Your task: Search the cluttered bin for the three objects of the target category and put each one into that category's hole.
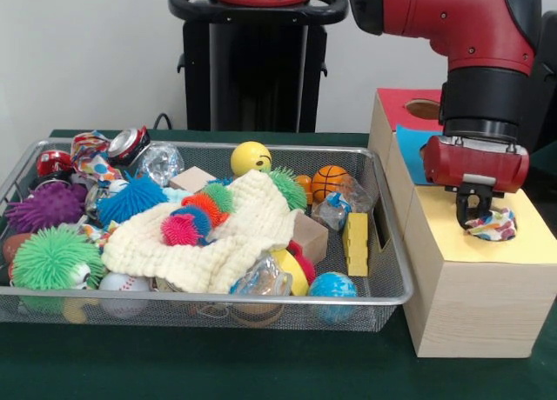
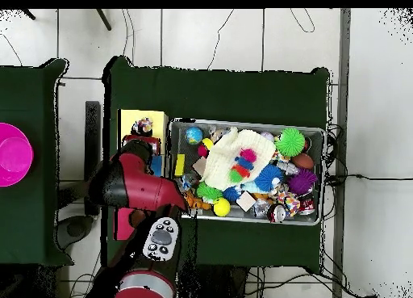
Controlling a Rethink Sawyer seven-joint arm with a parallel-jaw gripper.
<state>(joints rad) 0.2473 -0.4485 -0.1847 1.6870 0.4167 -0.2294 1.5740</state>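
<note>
Hovering over the yellow-topped box [image 1: 487,243], the gripper [image 1: 474,216] has its fingers pinched on a spotted cloth piece [image 1: 493,225] | cloth sags onto the yellow top | hole hidden beneath it | another spotted cloth [image 1: 87,150] lies in the wire-mesh bin [image 1: 383,270], far corner beside a red can [image 1: 129,144].

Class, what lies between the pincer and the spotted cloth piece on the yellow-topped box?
Nothing: in the front view the pincer sits directly on the spotted cloth piece over the yellow-topped box.
</note>
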